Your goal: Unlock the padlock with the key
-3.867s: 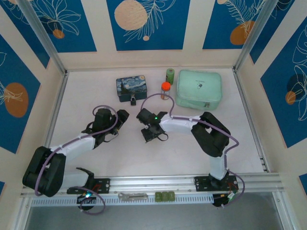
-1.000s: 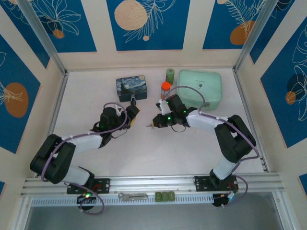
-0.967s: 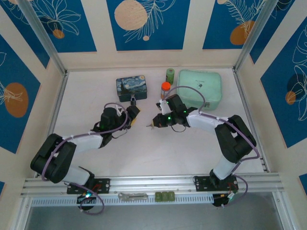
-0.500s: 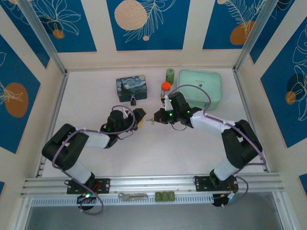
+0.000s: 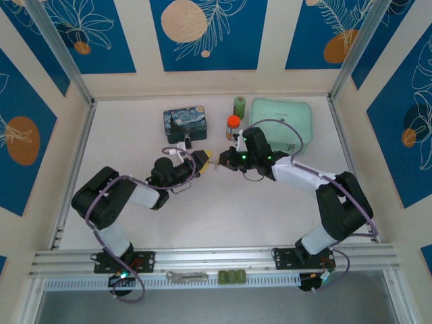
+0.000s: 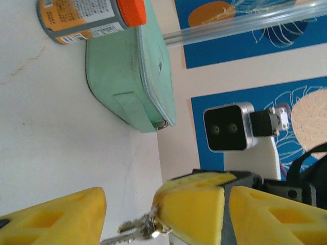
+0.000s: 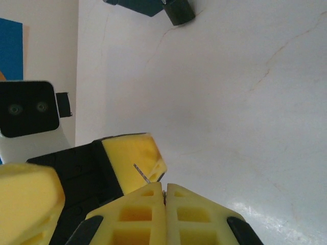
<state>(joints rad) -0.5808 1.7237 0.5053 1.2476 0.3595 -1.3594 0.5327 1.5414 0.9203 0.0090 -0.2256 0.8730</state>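
Both arms had drawn together near the table's (image 5: 236, 216) middle: the right gripper (image 7: 164, 190) clenched the tiny silvery metal key (image 6: 130, 235) between the spread fingers of the left gripper (image 5: 202, 159).

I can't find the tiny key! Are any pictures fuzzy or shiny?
Left wrist view: the key at the bottom edge looks soft. Right wrist view: pale glare on the table, lower right. Top external view: evenly lit, no harsh shadows, but the key is tiny.
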